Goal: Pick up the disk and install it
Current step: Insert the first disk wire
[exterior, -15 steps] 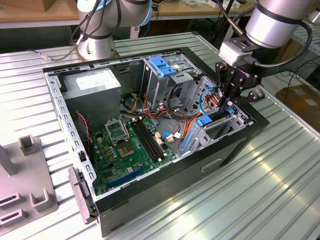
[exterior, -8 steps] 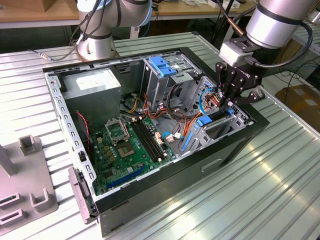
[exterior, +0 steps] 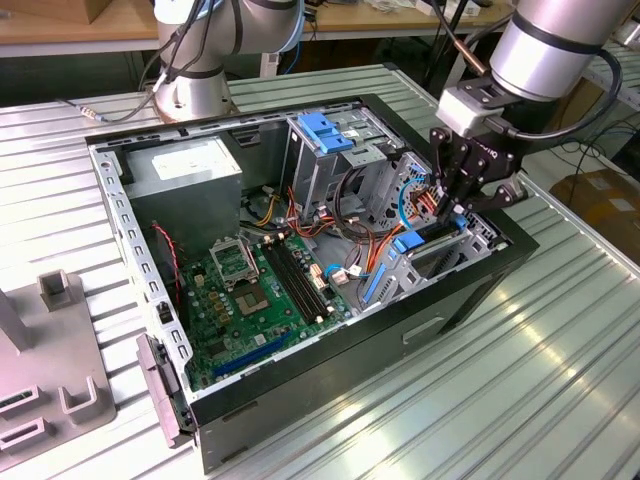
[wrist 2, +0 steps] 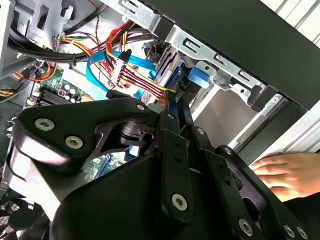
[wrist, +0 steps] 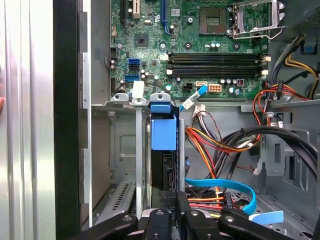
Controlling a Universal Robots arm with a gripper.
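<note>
We find the gripper (exterior: 462, 205) pinching the disk (wrist: 163, 165), apparently part-seated on edge in the bay (wrist: 136, 150) at the case's (exterior: 400, 330) front corner. Installation underway; seating demands straight, square pressure.

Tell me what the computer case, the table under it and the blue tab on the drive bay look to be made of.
Computer case: likely painted sheet metal, matte black outside, bare grey inside with folded, punched edges.
Table: apparently aluminium, silvery, ribbed and reflecting light.
Blue tab: probably moulded plastic, with even colour and a smooth, dull surface.
</note>
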